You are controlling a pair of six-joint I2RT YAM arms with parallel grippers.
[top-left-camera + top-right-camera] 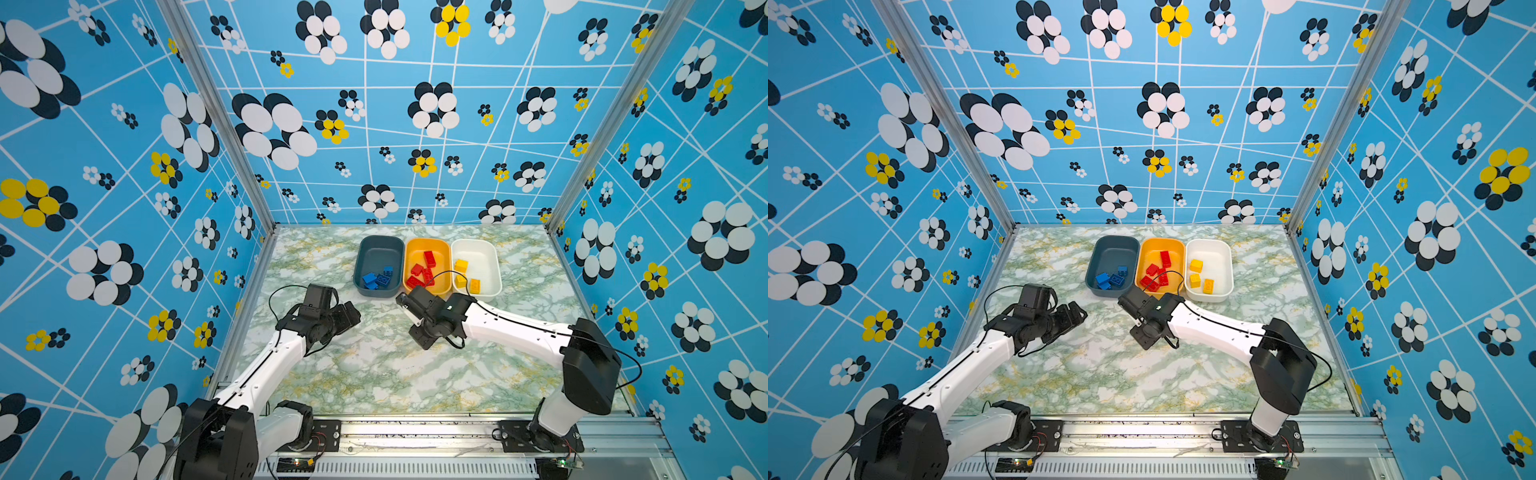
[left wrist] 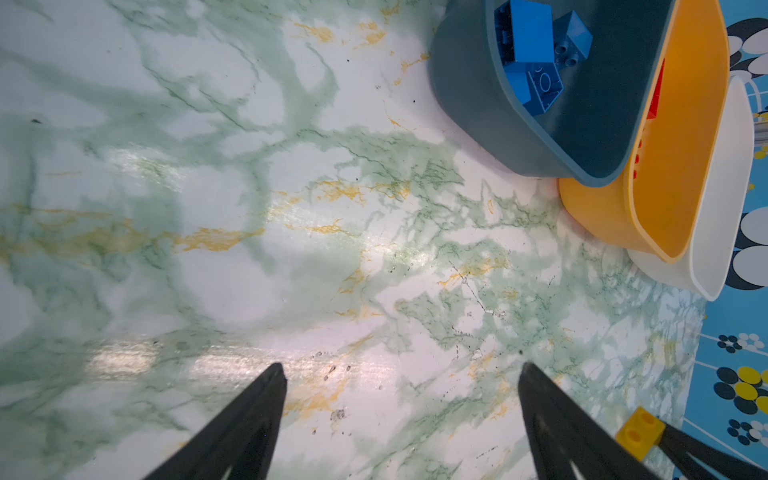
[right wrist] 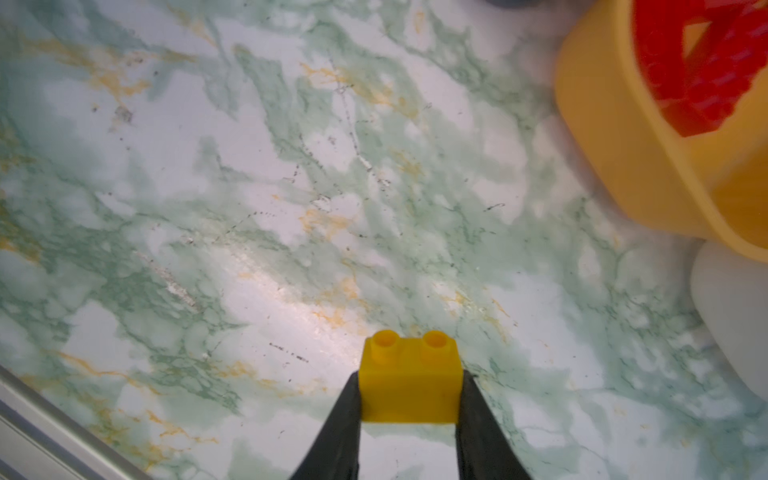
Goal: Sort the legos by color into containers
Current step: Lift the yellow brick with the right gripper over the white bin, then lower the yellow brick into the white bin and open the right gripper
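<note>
Yellow lego (image 3: 411, 388) sits pinched inside right gripper (image 3: 410, 376)

The pincer (image 3: 409, 409) clamps a yellow lego (image 3: 411, 380) above the marble tabletop (image 3: 249, 208).

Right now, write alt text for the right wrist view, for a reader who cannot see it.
The right gripper is shut on a small yellow two-stud brick over a green-veined marble tabletop. Beyond it sit an orange-yellow tub holding red bricks and the edge of a white tub.
</note>
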